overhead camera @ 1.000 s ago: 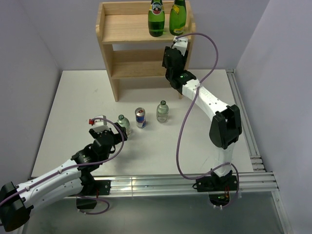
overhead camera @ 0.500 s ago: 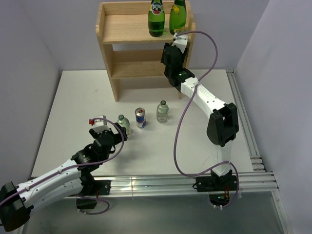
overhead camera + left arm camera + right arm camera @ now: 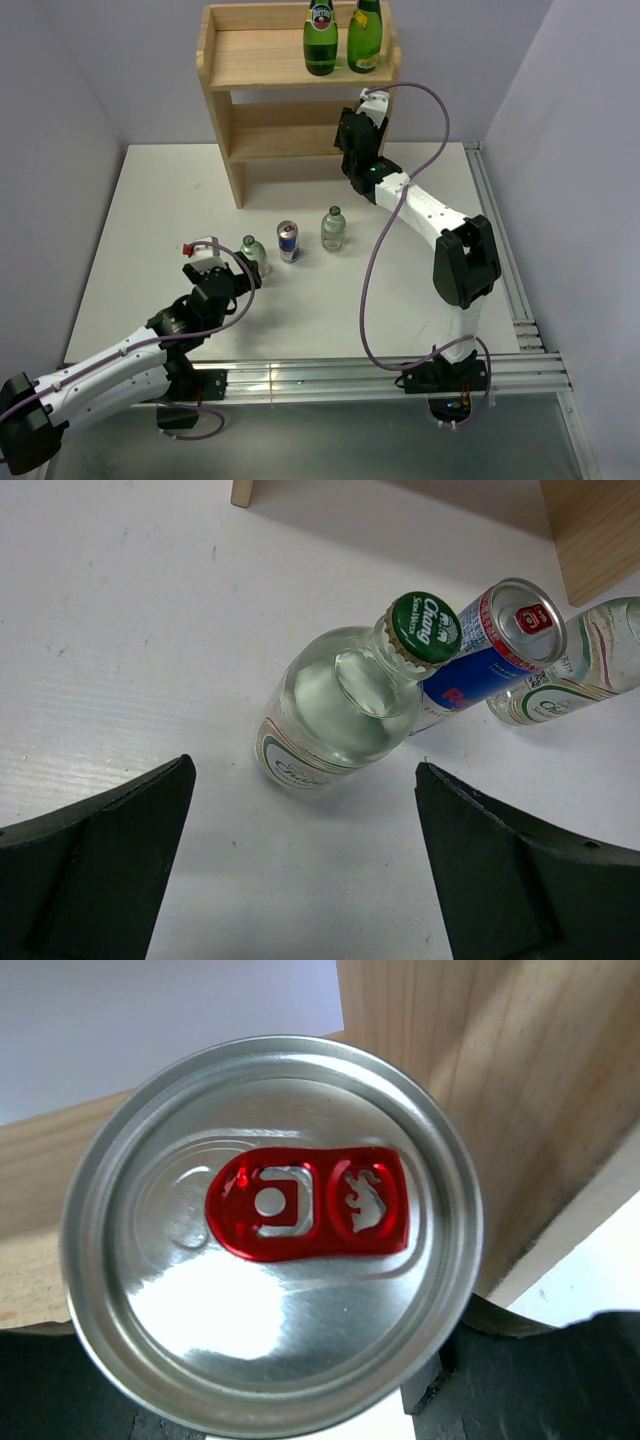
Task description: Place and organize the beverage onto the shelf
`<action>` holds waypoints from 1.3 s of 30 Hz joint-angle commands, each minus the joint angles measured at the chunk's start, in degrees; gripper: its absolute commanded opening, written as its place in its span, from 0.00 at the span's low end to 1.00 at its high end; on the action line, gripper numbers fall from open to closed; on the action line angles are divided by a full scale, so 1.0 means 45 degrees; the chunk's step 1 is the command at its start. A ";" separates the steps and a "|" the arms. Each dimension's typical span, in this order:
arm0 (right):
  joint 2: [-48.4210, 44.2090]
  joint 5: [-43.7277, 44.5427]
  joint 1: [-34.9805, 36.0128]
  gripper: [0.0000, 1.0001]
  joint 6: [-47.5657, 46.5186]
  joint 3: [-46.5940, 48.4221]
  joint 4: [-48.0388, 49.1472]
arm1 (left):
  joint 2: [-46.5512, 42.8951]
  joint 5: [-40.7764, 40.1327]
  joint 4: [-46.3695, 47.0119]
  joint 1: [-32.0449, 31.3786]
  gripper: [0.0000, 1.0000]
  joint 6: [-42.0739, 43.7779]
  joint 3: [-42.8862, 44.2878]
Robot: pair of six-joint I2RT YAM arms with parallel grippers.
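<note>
The wooden shelf (image 3: 207, 50) stands at the back, with two green bottles (image 3: 320, 38) on its top tier. My right gripper (image 3: 350, 122) is at the right end of the middle tier, shut on a silver can with a red tab (image 3: 270, 1230); shelf wood (image 3: 520, 1080) is close behind the can. My left gripper (image 3: 243, 276) is open, just short of a clear bottle with a green cap (image 3: 345, 700). A blue can (image 3: 495, 645) and a second clear bottle (image 3: 580, 665) stand beyond it.
On the table the three loose drinks stand in a row: clear bottle (image 3: 254, 252), blue can (image 3: 289, 241), clear bottle (image 3: 333, 229). Purple walls close in on both sides. A metal rail (image 3: 500, 250) runs along the right edge.
My right wrist has shifted slightly down and toward me at the middle tier, still holding the can. The left arm and the table drinks have not moved.
</note>
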 commanded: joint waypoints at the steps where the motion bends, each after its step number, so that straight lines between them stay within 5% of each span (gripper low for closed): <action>1: -0.0574 0.0221 0.0129 0.00 0.0181 -0.0198 0.0266 | -0.0077 -0.0066 0.0428 -0.0041 0.99 0.0184 0.0143; 9: 0.0206 0.0339 0.0149 0.01 0.0044 0.1011 -0.0241 | -0.0057 -0.0066 0.0408 -0.0041 0.99 0.0184 0.0162; 11: 0.0343 0.0339 0.0149 0.19 0.0083 0.1208 -0.0359 | -0.0038 -0.0086 0.0408 -0.0041 0.99 0.0184 0.0162; 12: 0.0421 0.0358 0.0149 0.42 0.0083 0.1325 -0.0398 | -0.0037 -0.0067 0.0408 -0.0041 0.99 0.0204 0.0162; 15: 0.0499 0.0417 0.0168 0.69 0.0064 0.1482 -0.0418 | -0.0037 -0.0086 0.0408 -0.0041 0.99 0.0184 0.0162; 19: 0.0578 0.0417 0.0187 0.84 0.0025 0.1541 -0.0457 | -0.0037 -0.0066 0.0408 -0.0041 0.99 0.0184 0.0162; 39: -0.2291 0.1412 0.1105 0.89 -0.0014 -0.1875 0.0578 | -0.0037 -0.0144 0.0428 -0.0041 0.99 0.0184 0.0162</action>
